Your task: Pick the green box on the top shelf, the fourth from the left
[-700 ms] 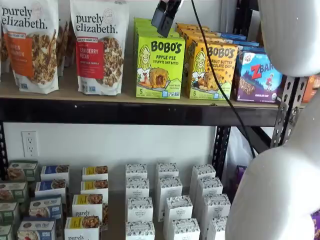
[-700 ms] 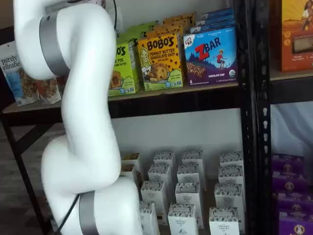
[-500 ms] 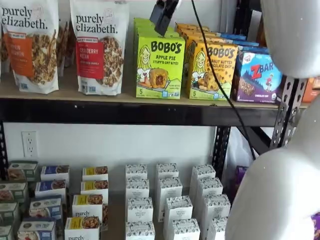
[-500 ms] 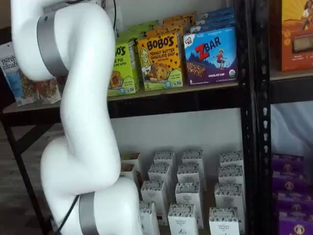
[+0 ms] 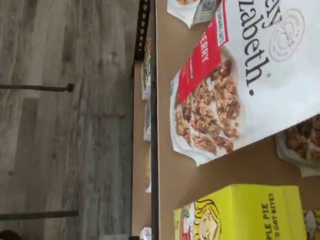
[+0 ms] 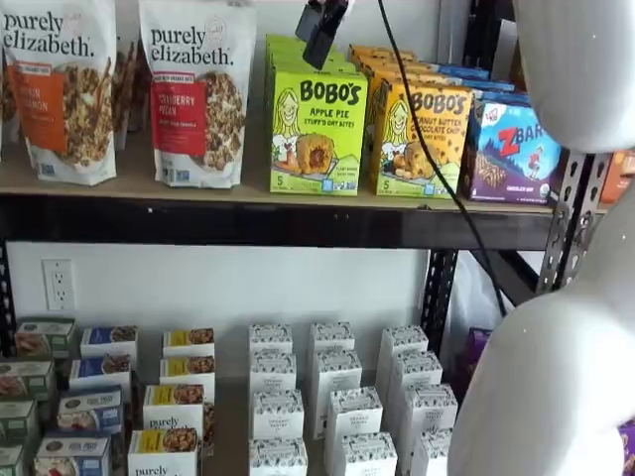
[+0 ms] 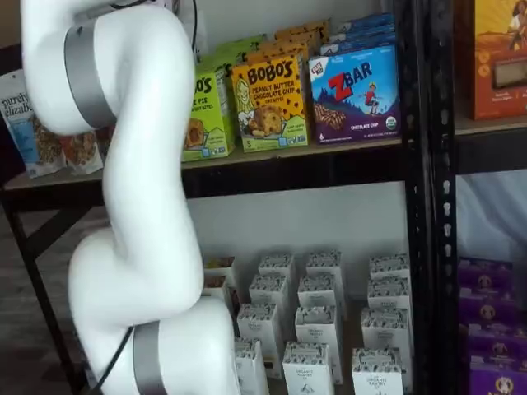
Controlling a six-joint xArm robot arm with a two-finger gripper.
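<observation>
Two black fingers of my gripper (image 6: 319,35) hang just above the green box (image 6: 316,131) on the top shelf (image 6: 248,220); jaws closed, holding nothing.

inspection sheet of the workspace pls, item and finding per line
surface: top shelf tan board, black front beam
job's things: green box upright at the shelf front, untouched
clutter: granola pouch beside it; yellow-orange box and blue box on its other side
grippers: gripper above the green box's top, holding nothing, closed
cables: black cable hangs across the boxes
surroundings: small cartons on the lower shelf
</observation>
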